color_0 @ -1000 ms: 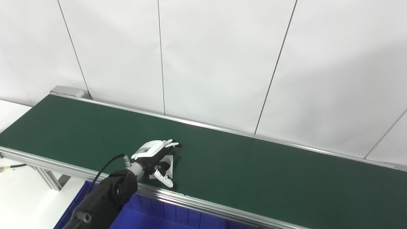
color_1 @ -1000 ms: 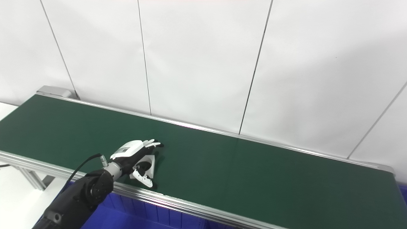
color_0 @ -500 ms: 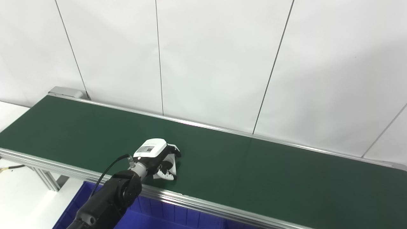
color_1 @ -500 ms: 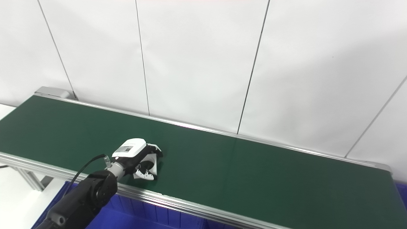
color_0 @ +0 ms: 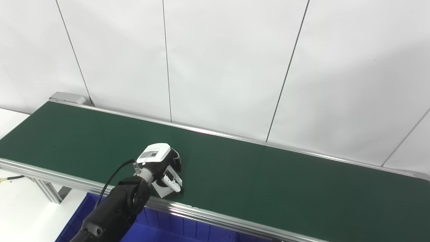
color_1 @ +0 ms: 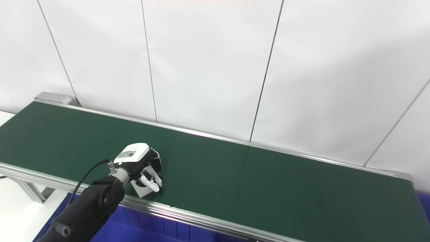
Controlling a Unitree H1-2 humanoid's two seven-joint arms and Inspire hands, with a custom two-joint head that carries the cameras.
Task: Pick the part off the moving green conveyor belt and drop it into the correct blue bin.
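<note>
Now the left hand (color_0: 160, 165) clasps the white part (color_0: 162, 190) beneath it.

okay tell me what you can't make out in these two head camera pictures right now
- White part: mostly covered by the left hand in both views, so its shape is unclear.
- Blue bin: cut off by the bottom edge and hidden behind the belt frame; its compartments cannot be told.
- Right hand: outside both views.

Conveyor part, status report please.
Left hand shut on white part, near belt edge. Right hand not in view. Blue bin below; nothing in the way.
</note>
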